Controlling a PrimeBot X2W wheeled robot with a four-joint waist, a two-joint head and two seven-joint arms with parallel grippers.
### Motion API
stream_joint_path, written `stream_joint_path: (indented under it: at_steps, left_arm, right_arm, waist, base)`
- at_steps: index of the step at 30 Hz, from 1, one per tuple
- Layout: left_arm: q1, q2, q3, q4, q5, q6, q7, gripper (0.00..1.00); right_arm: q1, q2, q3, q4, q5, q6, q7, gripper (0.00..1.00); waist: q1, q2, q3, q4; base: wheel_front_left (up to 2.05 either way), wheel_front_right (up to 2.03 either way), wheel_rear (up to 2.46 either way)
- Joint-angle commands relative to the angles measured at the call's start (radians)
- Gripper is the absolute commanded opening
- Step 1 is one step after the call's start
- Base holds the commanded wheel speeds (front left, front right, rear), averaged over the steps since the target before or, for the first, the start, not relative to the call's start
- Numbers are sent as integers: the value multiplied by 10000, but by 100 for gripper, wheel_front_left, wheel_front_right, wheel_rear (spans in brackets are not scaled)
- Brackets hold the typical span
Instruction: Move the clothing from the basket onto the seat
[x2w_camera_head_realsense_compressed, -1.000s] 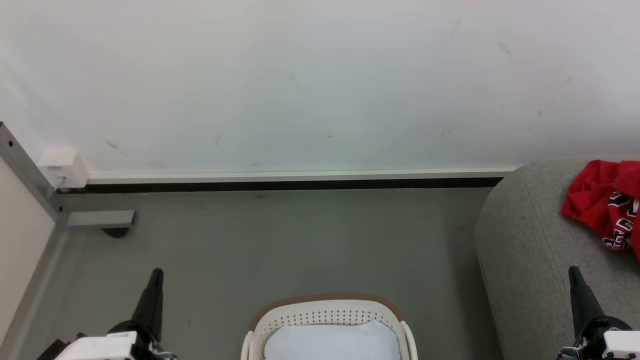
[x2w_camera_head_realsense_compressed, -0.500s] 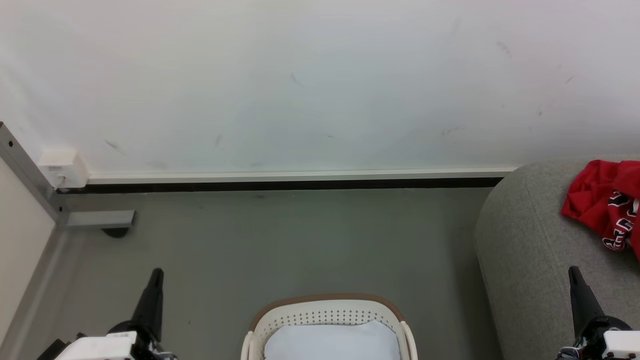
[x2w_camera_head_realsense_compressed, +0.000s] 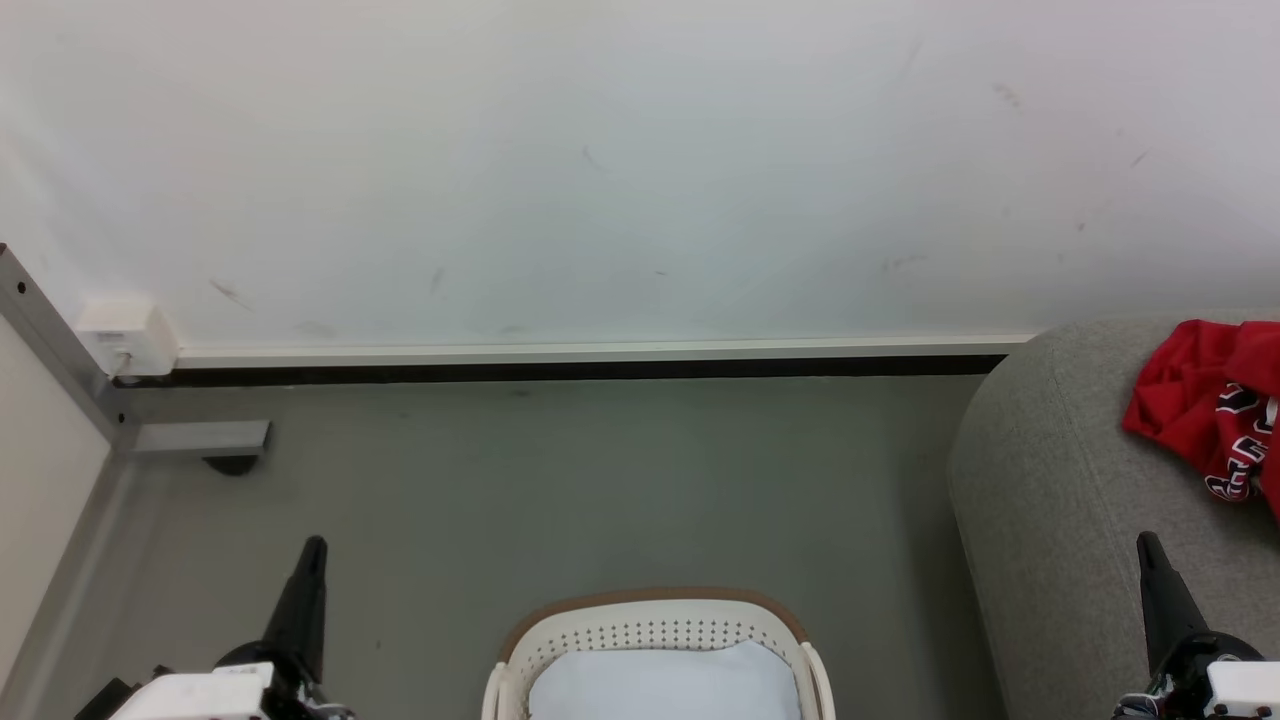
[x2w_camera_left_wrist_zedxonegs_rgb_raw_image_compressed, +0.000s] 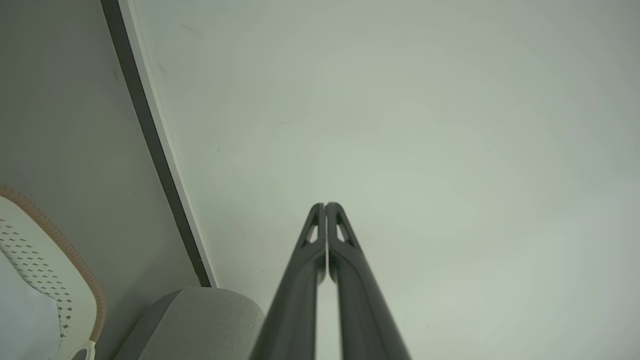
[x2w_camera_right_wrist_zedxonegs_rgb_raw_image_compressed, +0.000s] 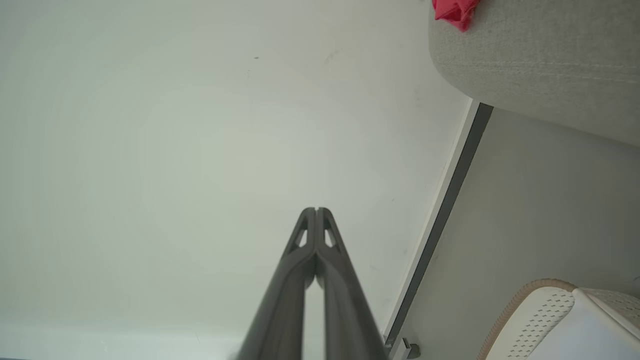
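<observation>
The red clothing (x2w_camera_head_realsense_compressed: 1210, 405), with black-and-white lettering showing, lies bunched on the grey seat (x2w_camera_head_realsense_compressed: 1060, 500) at the right edge of the head view; a red corner (x2w_camera_right_wrist_zedxonegs_rgb_raw_image_compressed: 454, 11) of the clothing shows on the seat (x2w_camera_right_wrist_zedxonegs_rgb_raw_image_compressed: 540, 65) in the right wrist view. The white basket (x2w_camera_head_realsense_compressed: 655, 612) with its brown rim stands on the floor at bottom centre, holding only a pale cloth liner (x2w_camera_head_realsense_compressed: 665, 685). My left gripper (x2w_camera_head_realsense_compressed: 314, 545) is shut at the lower left, left of the basket. My right gripper (x2w_camera_head_realsense_compressed: 1147, 540) is shut at the lower right, over the seat's front. Both point at the wall and hold nothing.
A white wall (x2w_camera_head_realsense_compressed: 640, 170) with a dark skirting strip (x2w_camera_head_realsense_compressed: 560, 370) runs across ahead. A grey metal frame and foot (x2w_camera_head_realsense_compressed: 200, 437) and a white box (x2w_camera_head_realsense_compressed: 125, 335) sit at the left. Grey floor (x2w_camera_head_realsense_compressed: 600, 480) lies between basket and wall.
</observation>
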Motion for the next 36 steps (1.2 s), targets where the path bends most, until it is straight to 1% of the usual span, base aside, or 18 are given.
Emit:
stream_joint_path:
  at_steps: [1, 36]
  left_arm:
    - [-81, 73, 20, -39, -141, -43, 34, 0]
    - [-80, 73, 19, -41, -140, -43, 35, 0]
  right_arm:
    - [-98, 1, -33, -56, 14, -21, 30, 0]
    - [-97, 1, -30, -55, 17, -21, 27, 0]
  waist:
    - [0, -1, 0, 0]
    - [0, -1, 0, 0]
  base:
    - [0, 0, 0]
    - [0, 0, 0]
